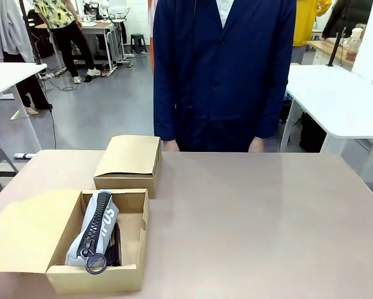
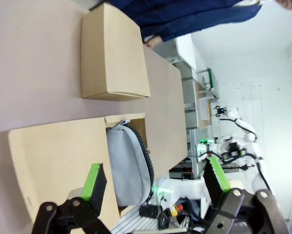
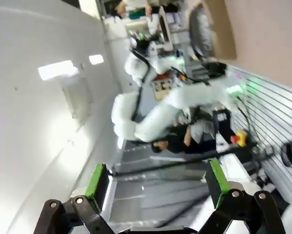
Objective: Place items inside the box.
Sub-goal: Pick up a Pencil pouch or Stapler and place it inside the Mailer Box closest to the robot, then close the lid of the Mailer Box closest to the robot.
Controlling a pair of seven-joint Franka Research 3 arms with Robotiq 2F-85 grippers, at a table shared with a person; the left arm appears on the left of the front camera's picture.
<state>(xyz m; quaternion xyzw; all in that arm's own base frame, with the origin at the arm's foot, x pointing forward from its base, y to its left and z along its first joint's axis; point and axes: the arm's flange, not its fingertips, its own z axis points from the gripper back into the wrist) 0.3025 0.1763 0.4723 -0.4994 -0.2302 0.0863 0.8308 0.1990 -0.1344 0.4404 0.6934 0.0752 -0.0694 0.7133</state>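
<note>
My left claw (image 2: 153, 187), spread empty back from the pouch (image 2: 129, 163) in the box (image 2: 53, 161); right claw (image 3: 156, 187) spread. I'd likely fold the lid squarely.

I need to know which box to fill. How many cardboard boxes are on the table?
2. The open box sits near the robot's left edge, flap out, with the grey pouch inside. The closed smaller box is just behind it, toward the person.
</note>
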